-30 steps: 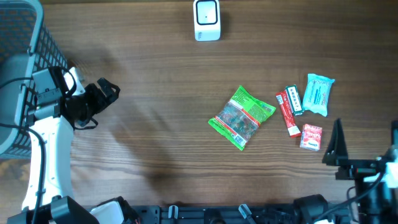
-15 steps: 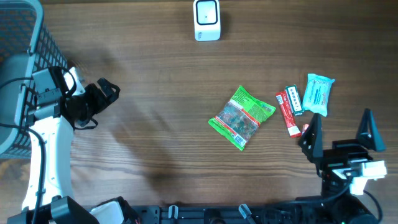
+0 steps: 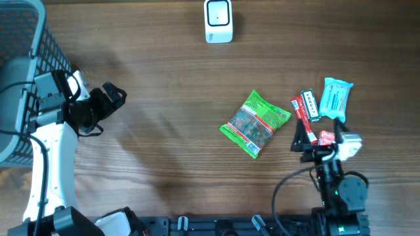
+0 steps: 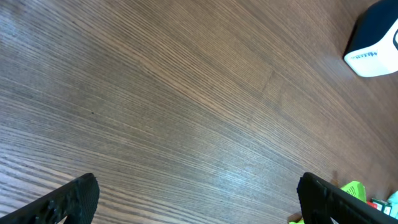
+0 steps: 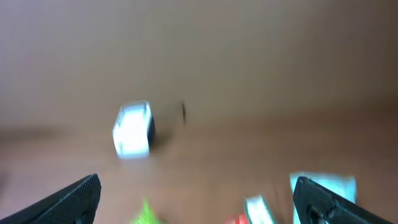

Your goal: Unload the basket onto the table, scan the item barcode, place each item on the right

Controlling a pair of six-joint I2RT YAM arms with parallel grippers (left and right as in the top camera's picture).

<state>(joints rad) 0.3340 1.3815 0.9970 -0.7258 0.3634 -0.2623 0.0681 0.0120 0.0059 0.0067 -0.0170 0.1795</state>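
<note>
Hanging wide open and empty, the right gripper (image 3: pixel 319 136) sits directly over a small red sachet (image 3: pixel 327 137) near the bench's (image 3: pixel 164 65) right edge. A red stick pack (image 3: pixel 302 119), a teal packet (image 3: pixel 336 98) and a green snack bag (image 3: pixel 256 123) lie close by, and the white barcode scanner (image 3: pixel 218 21) stands well apart at the far edge. The sachet looks light, soft and slick-filmed, so pinching across its narrow width near a sealed edge seems safest; the left gripper (image 3: pixel 109 98) hovers open by the left edge.

Wooden table (image 3: pixel 164 131), white scanner (image 3: pixel 218 21), green snack bag (image 3: pixel 255 123), red stick pack (image 3: pixel 302 115), teal pouch (image 3: pixel 336 99), perhaps a red packet (image 3: pixel 326 136)
</note>
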